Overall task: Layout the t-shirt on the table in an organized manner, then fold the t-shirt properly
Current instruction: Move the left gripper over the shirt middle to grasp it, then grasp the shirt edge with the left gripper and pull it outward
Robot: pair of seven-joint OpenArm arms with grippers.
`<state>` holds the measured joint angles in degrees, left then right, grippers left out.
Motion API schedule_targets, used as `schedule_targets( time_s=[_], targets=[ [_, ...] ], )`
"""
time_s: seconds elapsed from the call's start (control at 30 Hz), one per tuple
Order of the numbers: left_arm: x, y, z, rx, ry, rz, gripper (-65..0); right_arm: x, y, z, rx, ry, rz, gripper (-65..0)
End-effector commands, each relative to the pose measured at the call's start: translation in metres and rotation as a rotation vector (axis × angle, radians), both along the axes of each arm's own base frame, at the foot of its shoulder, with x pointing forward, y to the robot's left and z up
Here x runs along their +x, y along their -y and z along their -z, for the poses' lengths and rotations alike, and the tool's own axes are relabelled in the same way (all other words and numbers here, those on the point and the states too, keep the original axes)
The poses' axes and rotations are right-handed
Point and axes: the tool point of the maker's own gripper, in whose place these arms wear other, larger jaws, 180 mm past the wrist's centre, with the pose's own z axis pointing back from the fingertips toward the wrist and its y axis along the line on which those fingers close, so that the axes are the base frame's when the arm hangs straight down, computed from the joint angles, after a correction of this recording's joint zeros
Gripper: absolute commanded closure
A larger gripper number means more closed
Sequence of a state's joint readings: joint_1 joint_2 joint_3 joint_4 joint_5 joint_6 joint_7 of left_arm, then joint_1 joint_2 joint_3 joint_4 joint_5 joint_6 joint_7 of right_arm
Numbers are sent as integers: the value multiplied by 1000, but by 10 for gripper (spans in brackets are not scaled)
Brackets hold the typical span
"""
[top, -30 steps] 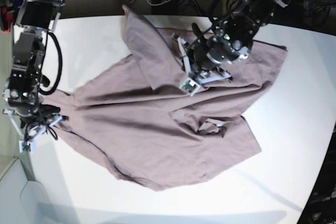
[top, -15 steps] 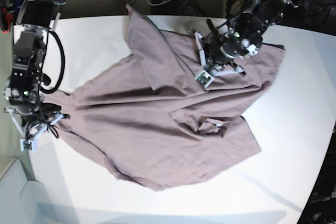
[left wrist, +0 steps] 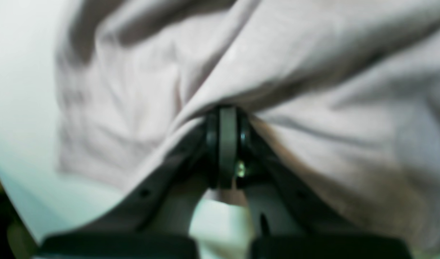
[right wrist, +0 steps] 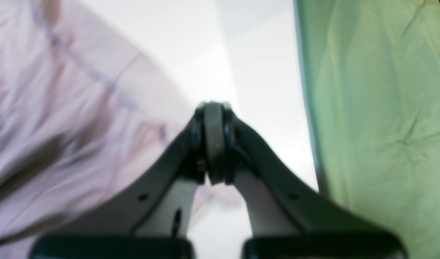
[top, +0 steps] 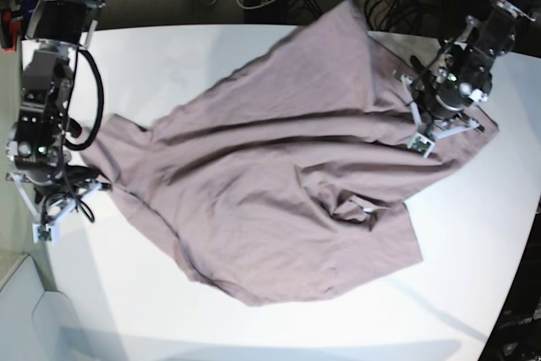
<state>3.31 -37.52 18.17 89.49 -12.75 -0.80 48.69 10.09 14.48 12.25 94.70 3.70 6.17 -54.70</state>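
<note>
Spread step: t-shirt (top: 270, 192) lies crumpled across the middle of the desk (top: 473, 234). Left gripper (top: 420, 141) has its jaws clenched on a fold at the shirt's far-right edge; best to pull outward low and slow so the cloth flattens w/o bunching. Right gripper (right wrist: 213, 144) jaws clenched on nothing. The right wrist view shows green fabric (right wrist: 378, 126) beyond the desk edge.
</note>
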Motion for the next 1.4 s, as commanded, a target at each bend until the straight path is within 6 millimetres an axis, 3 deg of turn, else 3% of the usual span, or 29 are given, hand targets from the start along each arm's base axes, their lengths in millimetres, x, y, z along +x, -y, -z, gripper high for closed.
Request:
schedule_targets(
  time_s=[0.0,0.2,0.37,0.47,0.57,0.73,0.83,1.0,1.17,1.37],
  targets=[
    [11,-19,-12,34,37,-34,-2,9,6,-19,-23,56,1,0],
    [38,-44,-46,32,144,-121,-2,9,0,-16,-8,56,-2,0],
    [49,-35,-87,-11,258,-119,-2,10,-10,-12,18,55,-9,0],
    [35,-6,-94,-48,251,-68,-2,11,-20,-8,45,55,-14,0],
    [18,44,-88,-133,218,-6,-2,14,-29,-5,59,54,-27,0],
    [-18,110,-58,-208,93,128,-2,19,-44,3,52,27,-75,0],
    [-34,128,-43,-218,32,182,-2,24,-45,4,63,25,-72,0],
    [-41,122,-18,-184,-36,181,-2,28,-43,11,73,3,-63,0],
    [-50,85,10,-99,-114,137,-2,30,-39,13,72,-5,-56,0],
    [-50,39,11,-4,-106,143,-2,36,-41,6,67,45,-69,0]
  ],
)
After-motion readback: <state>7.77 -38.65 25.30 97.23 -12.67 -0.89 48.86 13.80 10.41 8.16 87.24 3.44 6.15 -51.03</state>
